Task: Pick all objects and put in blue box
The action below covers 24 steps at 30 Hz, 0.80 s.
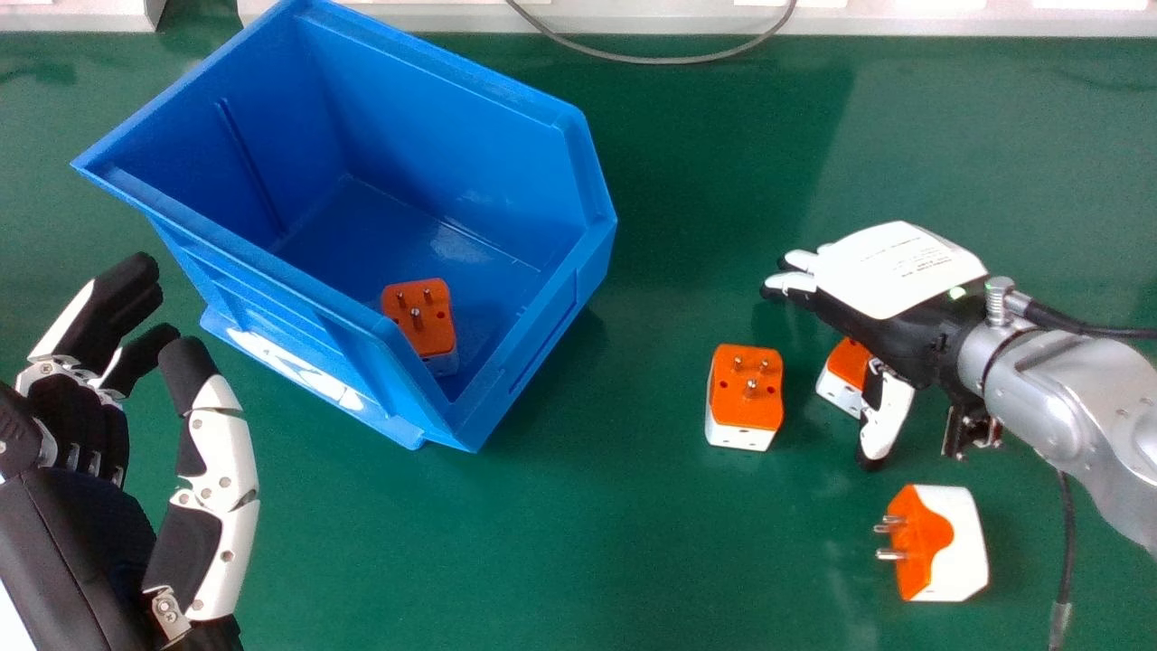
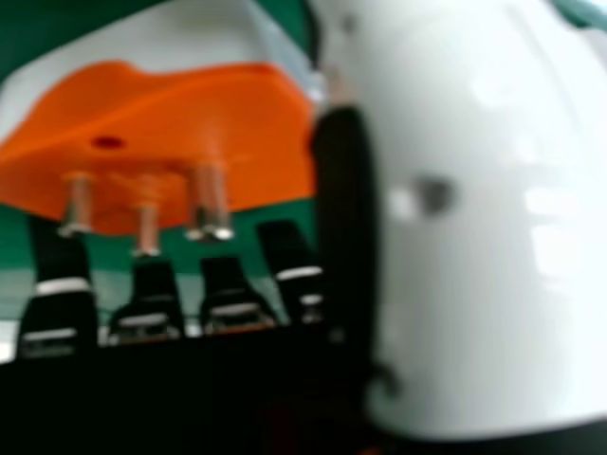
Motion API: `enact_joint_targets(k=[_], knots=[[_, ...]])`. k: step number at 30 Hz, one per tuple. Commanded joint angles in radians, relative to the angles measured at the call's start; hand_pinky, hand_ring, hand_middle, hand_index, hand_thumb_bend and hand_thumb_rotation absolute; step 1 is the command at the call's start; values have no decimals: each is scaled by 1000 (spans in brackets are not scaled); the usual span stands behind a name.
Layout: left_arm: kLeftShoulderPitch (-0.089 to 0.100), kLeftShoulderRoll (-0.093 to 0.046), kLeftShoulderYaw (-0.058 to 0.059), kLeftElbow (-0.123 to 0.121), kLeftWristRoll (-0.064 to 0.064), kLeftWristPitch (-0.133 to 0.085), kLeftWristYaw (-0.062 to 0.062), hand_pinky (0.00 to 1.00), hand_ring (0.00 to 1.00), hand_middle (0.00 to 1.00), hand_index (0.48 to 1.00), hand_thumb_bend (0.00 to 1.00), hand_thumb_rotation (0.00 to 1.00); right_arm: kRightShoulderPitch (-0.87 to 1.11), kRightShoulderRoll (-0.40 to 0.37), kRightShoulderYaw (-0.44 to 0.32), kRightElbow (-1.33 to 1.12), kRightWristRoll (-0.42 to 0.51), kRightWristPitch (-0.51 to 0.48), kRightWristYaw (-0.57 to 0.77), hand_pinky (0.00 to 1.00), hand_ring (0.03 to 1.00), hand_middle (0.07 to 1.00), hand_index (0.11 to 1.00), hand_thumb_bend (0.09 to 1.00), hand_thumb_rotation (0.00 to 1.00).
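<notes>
To the right of the blue box [image 1: 443, 99], my right hand [image 1: 904, 344] is hovering over an adapter [image 1: 842, 375], fingers [image 1: 792, 282] extended, gripping nothing; my left hand [image 1: 217, 479] is idling near the box. I should be centring my grasp before closing evenly, avoiding the pins [image 2: 209, 201].

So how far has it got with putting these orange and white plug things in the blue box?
Early on, it seems. One plug adapter already lies inside the blue box. The right hand is over a second, its fingers open, so I wouldn't call that one grasped. Two more are left on the green table: one upright, one on its side.
</notes>
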<state>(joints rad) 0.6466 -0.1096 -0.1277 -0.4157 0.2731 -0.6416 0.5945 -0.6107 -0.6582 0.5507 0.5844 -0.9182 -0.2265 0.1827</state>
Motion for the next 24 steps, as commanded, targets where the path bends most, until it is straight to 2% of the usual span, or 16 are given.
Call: enact_joint_targets(k=[1,5,11,16,18,21,23,24], knots=[[18,-74,-9,-30,-3,-7,1,684,733,721,740,241,0,-16,-20,9,33,-39,25,5,805,998,993,893,994,103],[19,-74,-8,-31,4,-5,2,683,733,722,741,239,0,-28,-30,18,63,-39,7,-21,831,1000,1000,896,1000,112],[17,-73,-12,-31,-5,-4,-2,688,738,723,739,243,0,-43,-38,28,89,-41,-10,-36,833,1000,1000,901,1000,107],[13,-74,-11,-31,-6,-2,-3,685,735,720,735,247,0,-52,-45,29,106,-34,-29,-49,833,1000,1000,902,1000,108],[13,-73,-8,-32,-1,2,-3,683,736,722,738,243,0,-53,-49,24,105,-29,-36,-50,833,1000,1000,901,1000,104],[9,-73,-7,-33,-3,3,-4,686,738,723,739,240,0,-55,-59,15,98,-16,-52,-46,840,1000,1000,902,999,96],[8,-74,-6,-34,2,6,-3,682,736,720,736,238,0,-55,-65,12,93,-13,-59,-40,842,1000,1000,907,991,97],[7,-73,-7,-34,-1,6,-4,682,734,719,734,238,0,-55,-68,11,91,-11,-61,-36,842,1000,1000,908,988,97]])
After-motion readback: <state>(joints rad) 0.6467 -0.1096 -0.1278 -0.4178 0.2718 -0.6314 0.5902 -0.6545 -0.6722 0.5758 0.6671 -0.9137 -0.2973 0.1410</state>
